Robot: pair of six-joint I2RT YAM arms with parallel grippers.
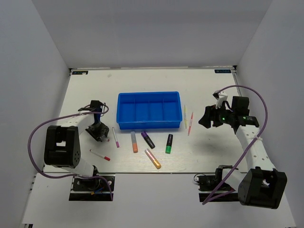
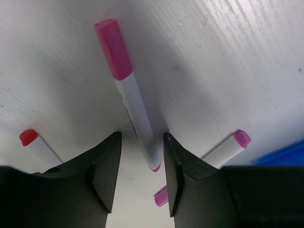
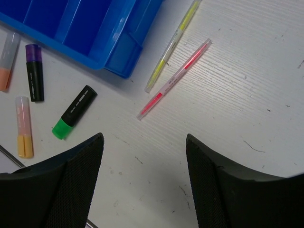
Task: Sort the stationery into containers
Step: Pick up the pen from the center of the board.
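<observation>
The blue tray (image 1: 125, 99) (image 3: 118, 52) stands mid-table, and its compartments look bare. In front of it lie an orange highlighter (image 1: 134, 141), a purple and black one (image 1: 147, 139), a green and black one (image 1: 169, 143) and a pink and orange one (image 1: 153, 158). A yellow pen (image 3: 173, 42) and a pink pen (image 3: 175, 78) lie right of the tray. My left gripper (image 2: 142, 137) (image 1: 99, 132) is open low over the table, and the end of a pink-capped white pen (image 2: 126, 95) lies between its fingers untouched. A purple-capped pen (image 2: 228, 147) (image 1: 115, 137) passes behind the right finger. My right gripper (image 3: 145, 140) (image 1: 205, 118) hangs open and holds nothing.
A white pen with a red cap (image 2: 33, 142) (image 1: 100, 155) lies near the left arm's base. White walls enclose the table on three sides. Purple cables loop from both arms.
</observation>
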